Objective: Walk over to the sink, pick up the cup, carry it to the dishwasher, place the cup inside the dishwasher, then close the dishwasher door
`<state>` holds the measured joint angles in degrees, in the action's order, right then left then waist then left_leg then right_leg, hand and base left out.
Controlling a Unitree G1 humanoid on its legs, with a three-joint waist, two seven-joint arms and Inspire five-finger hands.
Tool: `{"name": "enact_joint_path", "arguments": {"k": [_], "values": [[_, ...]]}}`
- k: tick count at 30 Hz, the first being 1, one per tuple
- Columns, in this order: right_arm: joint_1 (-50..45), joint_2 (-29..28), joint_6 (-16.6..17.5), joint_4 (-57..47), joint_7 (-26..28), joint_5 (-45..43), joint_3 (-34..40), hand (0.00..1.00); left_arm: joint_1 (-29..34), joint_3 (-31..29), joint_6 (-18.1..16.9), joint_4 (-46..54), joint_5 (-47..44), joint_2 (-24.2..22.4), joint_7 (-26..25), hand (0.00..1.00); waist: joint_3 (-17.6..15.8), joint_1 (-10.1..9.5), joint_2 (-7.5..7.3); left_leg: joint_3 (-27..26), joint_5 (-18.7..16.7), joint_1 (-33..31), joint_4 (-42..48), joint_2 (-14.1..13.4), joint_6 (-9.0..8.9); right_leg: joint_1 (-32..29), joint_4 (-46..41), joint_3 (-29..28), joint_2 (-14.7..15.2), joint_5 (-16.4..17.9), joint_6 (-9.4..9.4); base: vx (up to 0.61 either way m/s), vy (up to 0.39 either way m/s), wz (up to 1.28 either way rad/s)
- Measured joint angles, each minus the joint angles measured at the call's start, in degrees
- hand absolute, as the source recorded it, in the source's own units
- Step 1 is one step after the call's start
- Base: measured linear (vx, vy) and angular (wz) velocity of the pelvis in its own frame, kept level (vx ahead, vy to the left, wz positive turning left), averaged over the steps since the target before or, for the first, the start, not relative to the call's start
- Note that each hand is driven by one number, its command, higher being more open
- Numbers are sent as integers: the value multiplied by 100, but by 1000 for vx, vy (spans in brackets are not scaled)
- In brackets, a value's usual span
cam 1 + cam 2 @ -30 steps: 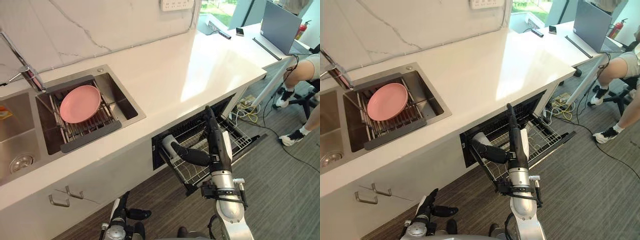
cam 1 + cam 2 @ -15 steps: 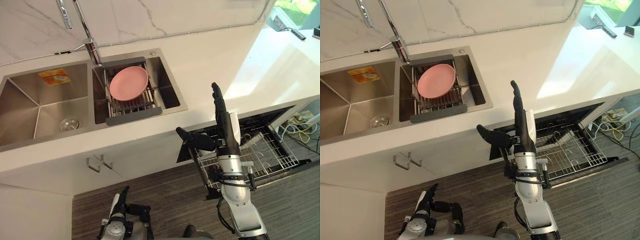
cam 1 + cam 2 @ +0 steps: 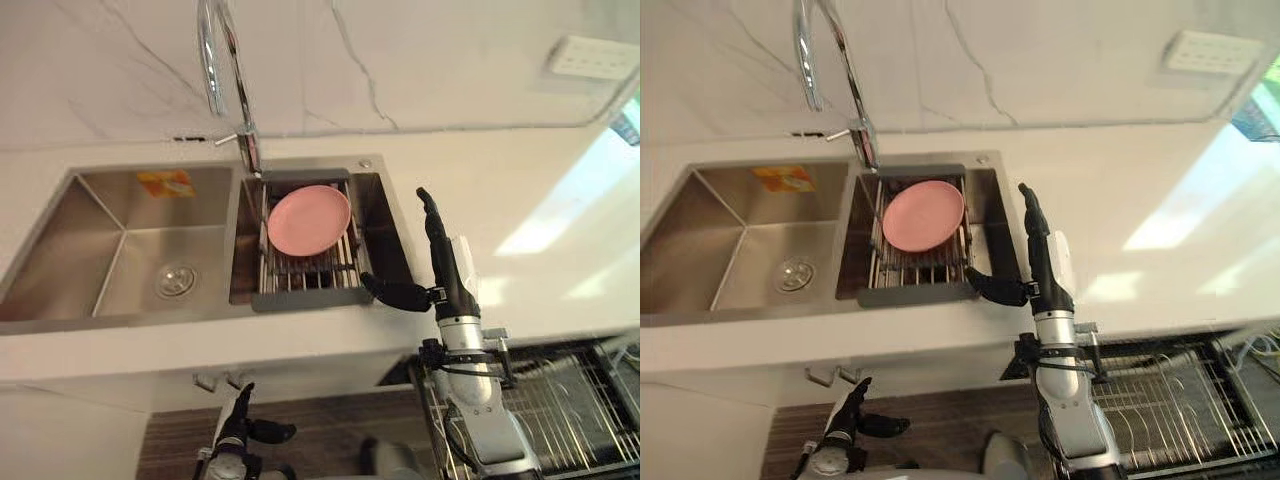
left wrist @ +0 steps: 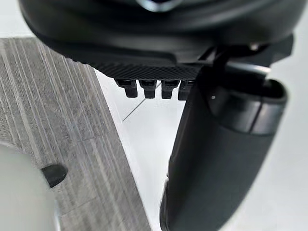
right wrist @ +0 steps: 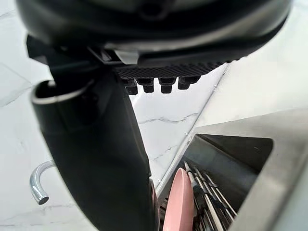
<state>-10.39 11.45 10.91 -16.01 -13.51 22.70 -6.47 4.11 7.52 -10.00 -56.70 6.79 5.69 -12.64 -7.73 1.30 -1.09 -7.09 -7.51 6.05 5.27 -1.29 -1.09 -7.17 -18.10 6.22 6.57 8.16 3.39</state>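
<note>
Sink [image 3: 70, 250], double-bowl steel, set in a white countertop [image 3: 520, 240]: the right bowl carries a slatted drainer [image 3: 300, 282] with a pink plate [image 3: 309, 219] lying on it, the left bowl shows a drain [image 3: 174, 280] and an orange sticker [image 3: 165, 183], and a tall chrome tap [image 3: 222, 70] stands between the bowls. Right hand [image 3: 447, 280]: raised before the counter edge just beside the right bowl, fingers straight, thumb spread wide, holding nothing. Left hand [image 3: 240, 425]: low by the cabinet front, fingers relaxed, holding nothing. Dishwasher rack [image 3: 570, 410]: wire, pulled out under the counter at the robot's right, so the door is judged not yet closed. Change noted: a second ago the outlook was on the dishwasher, the right hand over that rack and a pale rounded item, possibly the cup, by its thumb; the whole outlook has since swung to the sink, a turn of the whole robot and no shift of fittings, hand posture unchanged. Cup: in neither hand; present place cannot be told, perhaps in the rack behind the right arm. Bearing on task: if so, only the door remains
</note>
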Motion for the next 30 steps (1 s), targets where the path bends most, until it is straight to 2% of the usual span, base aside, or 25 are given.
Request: {"name": "enact_joint_path", "arguments": {"k": [3, 4, 5, 6, 7, 8, 9, 11, 13, 21, 28, 30], "values": [[-173, 2, 1, -182, 30, 150, 95, 100, -1, -51, 19, -28, 2, 0, 38, 100, 10, 60, -13, -4, 2, 49, 18, -63, -5, 194, 262, 35, -76, -39, -31, 210, -60, 1], [-208, -6, 1, -182, 71, 165, 133, 100, 1, -117, 95, -58, 1, -3, 57, 100, 8, 109, -22, 0, -5, 31, 220, -33, -17, 334, 390, 33, -35, -84, -29, 161, 22, 9], [-250, -48, 2, -177, 100, 165, 150, 100, -34, -150, 180, -101, -9, 58, 307, 100, -45, 123, -147, -12, -161, -154, 592, 61, -24, 498, 513, 20, 123, -130, 1, 109, 40, 14], [-254, -47, 2, -170, 103, 165, 157, 100, -71, -125, 211, -134, 3, 53, 412, 100, -43, 129, -142, -41, -241, -138, 369, 88, -43, 565, 567, 14, 152, -142, 20, 59, 53, 19], [-233, 33, 2, -149, 113, 165, 190, 100, -73, -19, 222, -150, 38, -28, 436, 100, 8, 163, 10, -48, 312, -55, -447, 1, -150, 623, 660, 66, 60, -167, 57, 34, 73, 12], [-210, 31, -7, -50, 154, 168, 192, 100, -80, -4, 240, -140, 102, -75, 468, 100, 65, 138, 63, -69, 479, -44, -566, -62, -61, 676, 779, 63, 8, -219, 129, 20, 73, 10], [-221, 14, -15, -49, 203, 169, 162, 100, -79, 7, 236, -121, 117, -59, 468, 100, 66, 133, 39, -60, 495, -70, -539, -59, -57, 702, 856, 65, -1, -291, 129, -5, 67, 6], [-235, 9, -7, -51, 290, 172, 35, 100, -79, 23, 208, -113, 120, 6, 462, 100, 94, 122, -101, -31, 501, -97, -524, -18, -46, 835, 1158, 65, 15, -401, 159, -48, 34, 5], [-235, 12, -3, -51, 312, 171, 23, 100, -75, -3, 198, -123, 117, 0, 378, 100, 110, 120, -132, -25, 503, -94, -520, -12, -42, 929, 1329, 62, 5, -453, 160, -89, 13, 0], [-237, 86, -3, -45, 311, 169, 28, 100, -56, -44, 184, -146, 110, 6, 200, 100, 100, 126, -110, 35, 609, -150, -684, -75, -54, 1004, 1741, 122, -102, -734, 95, -89, -20, 2], [-236, 86, -3, 33, 312, 170, 62, 100, -58, -44, 182, -146, 111, 8, 192, 100, 97, 126, -104, 124, 661, -153, -720, -77, -56, 1089, 1874, 206, -122, -774, 95, -2, -15, 6], [-157, 209, -4, 403, 454, 167, 40, 100, -46, -35, 175, -166, 111, 0, 193, 100, 145, 126, -67, 168, 667, -140, -744, -80, -63, 1215, 2104, 226, -152, -875, 88, 0, 0, 0]]}}
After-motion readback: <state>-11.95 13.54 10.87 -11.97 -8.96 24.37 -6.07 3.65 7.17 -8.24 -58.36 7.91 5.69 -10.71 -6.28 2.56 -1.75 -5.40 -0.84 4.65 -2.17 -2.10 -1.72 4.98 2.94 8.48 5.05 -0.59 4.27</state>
